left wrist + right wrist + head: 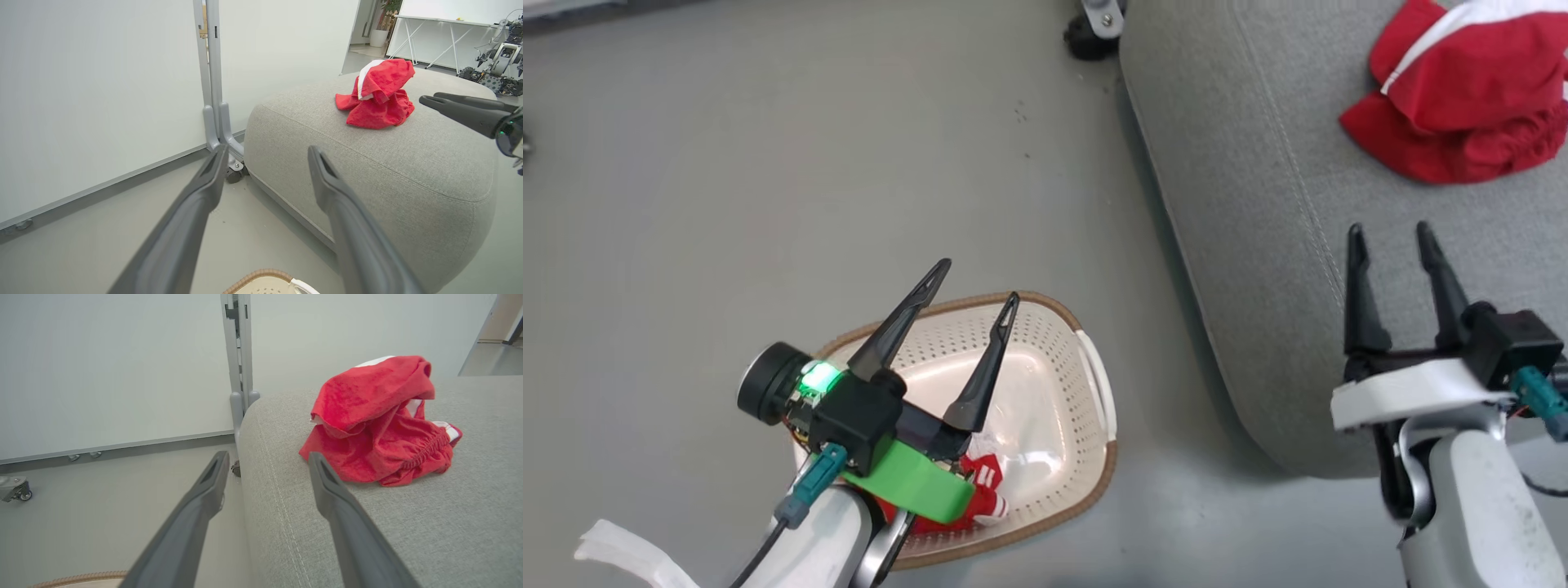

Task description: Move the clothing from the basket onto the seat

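A crumpled piece of red clothing with white trim [1462, 106] [378, 96] [380, 424] lies on the grey seat [1258, 204] [408, 171] [429, 522], near its far right. My right gripper [1392, 233] [265, 457] hovers open over the seat's near part, short of that garment and holding nothing. The cream basket [1045, 384] [261, 281] stands on the floor to the seat's left. A second piece of red clothing with white stripes [980, 490] lies in the basket's near end, partly under my left arm. My left gripper [976, 282] [265, 153] hangs open above the basket, empty.
A white partition on a grey post with castor feet [212, 94] [239, 367] stands behind the seat. Grey floor [768, 204] spreads to the left of the basket. Another robot and a white table [502, 61] are in the far background.
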